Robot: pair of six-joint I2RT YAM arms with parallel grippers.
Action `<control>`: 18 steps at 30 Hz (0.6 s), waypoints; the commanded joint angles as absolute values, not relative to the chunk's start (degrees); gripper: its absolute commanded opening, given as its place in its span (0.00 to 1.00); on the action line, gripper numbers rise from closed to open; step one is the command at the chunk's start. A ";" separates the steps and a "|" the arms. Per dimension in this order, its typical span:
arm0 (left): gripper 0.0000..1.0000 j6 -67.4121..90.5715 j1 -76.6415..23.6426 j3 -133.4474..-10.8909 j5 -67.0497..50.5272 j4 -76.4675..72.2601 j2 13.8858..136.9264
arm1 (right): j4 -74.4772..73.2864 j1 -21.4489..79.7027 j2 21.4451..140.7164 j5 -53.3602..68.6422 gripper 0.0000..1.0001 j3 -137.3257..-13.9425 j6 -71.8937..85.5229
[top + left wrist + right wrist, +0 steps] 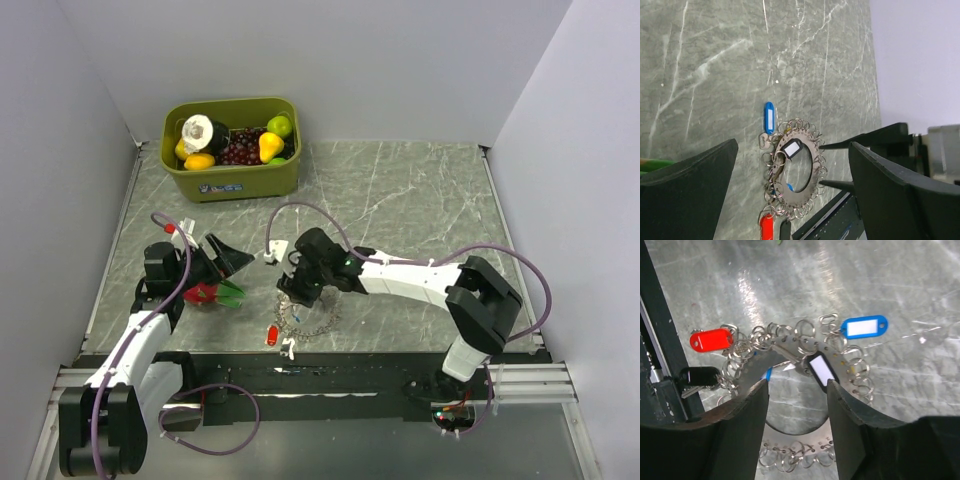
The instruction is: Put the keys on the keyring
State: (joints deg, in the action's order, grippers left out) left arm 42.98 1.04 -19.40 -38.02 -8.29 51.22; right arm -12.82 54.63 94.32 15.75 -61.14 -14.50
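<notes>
- No writing can be read in any view.
- The green bin [250, 182] carries a dark blue sticker [222, 187] on its front wall; its print is too small to make out.
- The blue key tag [864, 326] has a white label window, and it is blank.
- The black-framed key tag [821, 369] also has a blank white window.
- The red key tag [711, 339] and the black key tag [699, 375] show no lettering.

The right gripper [797, 390] hangs parted above a flat grey metal keyring [780, 344]; a red key tag [711, 340], a blue key tag [863, 326] and a black key tag [699, 376] lie at its rim.
</notes>
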 commanded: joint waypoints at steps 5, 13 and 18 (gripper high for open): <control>0.99 42.98 0.97 -20.74 -38.23 -9.84 50.45 | -11.34 57.57 99.31 10.47 0.59 -62.40 -15.29; 0.99 43.33 0.97 -20.48 -38.85 -10.64 50.27 | -12.83 58.71 105.73 2.65 0.49 -66.09 -14.41; 0.99 43.33 0.97 -20.30 -38.67 -10.55 50.19 | -12.04 58.71 106.79 0.18 0.06 -66.01 -13.71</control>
State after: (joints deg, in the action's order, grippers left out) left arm 42.94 1.04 -19.40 -38.09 -8.75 51.16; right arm -12.58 58.22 105.62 3.90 -64.66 -14.33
